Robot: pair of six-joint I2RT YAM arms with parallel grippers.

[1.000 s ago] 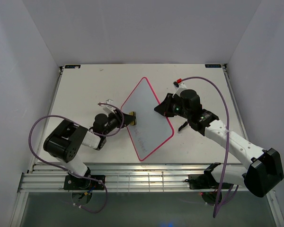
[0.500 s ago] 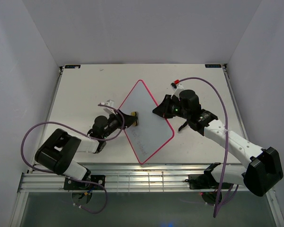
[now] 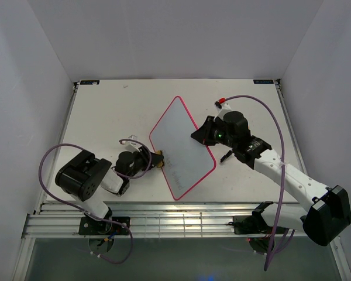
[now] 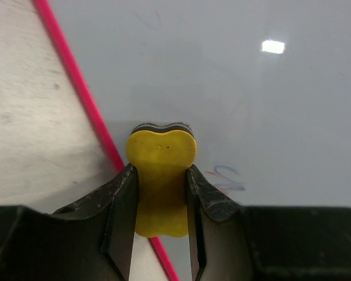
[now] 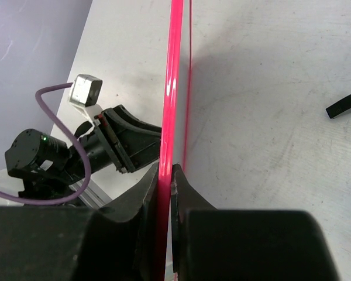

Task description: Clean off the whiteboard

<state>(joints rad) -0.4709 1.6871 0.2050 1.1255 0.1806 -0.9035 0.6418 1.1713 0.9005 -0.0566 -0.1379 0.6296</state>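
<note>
The whiteboard [image 3: 181, 149], glossy white with a thin pink-red frame, stands tilted at mid table. My right gripper [image 3: 199, 134] is shut on its right edge; the right wrist view shows the pink frame [image 5: 171, 88] edge-on between the jaws. My left gripper [image 3: 155, 159] is shut on the small yellow eraser [image 4: 159, 175], whose dark felt face presses on the board just inside its left frame [image 4: 76, 88]. Faint blue and red writing [image 4: 227, 178] remains right of the eraser in the left wrist view. More faint marks show on the board's lower part [image 3: 174, 174].
A small black piece [image 3: 226, 156] lies on the table right of the board; it also shows in the right wrist view [image 5: 344, 106]. White walls close in the table [image 3: 105, 111] on three sides. A metal rail [image 3: 181, 219] runs along the near edge.
My left gripper with the eraser has moved down the board's left edge toward the near side. The board, held by my right gripper, has shifted slightly.
</note>
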